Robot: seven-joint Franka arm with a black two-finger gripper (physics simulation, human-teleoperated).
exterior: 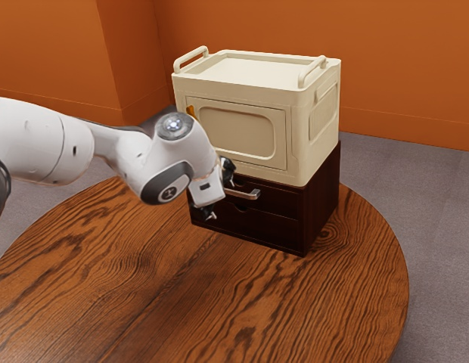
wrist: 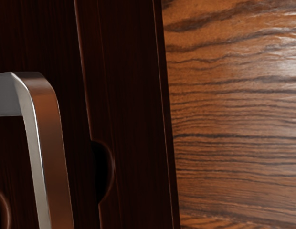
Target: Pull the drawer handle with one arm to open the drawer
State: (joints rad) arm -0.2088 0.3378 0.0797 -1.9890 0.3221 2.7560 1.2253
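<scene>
A cream box point(exterior: 322, 125) sits on dark drawers point(exterior: 321, 208) on the round desk point(exterior: 144, 302). Near the middle of the frame, the black pincer point(exterior: 222, 197), fingers apart, is by the shiny handle point(exterior: 253, 194).

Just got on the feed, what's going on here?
The robot arm is at the dark cabinet, going for the metal handle on its upper drawer. The gripper is open, its fingers standing well apart near the handle's end toward the arm, with no grip on it. The drawer looks closed, its front about level with the cabinet face. A cream box sits on top of the cabinet, which stands on a round wooden table.
</scene>
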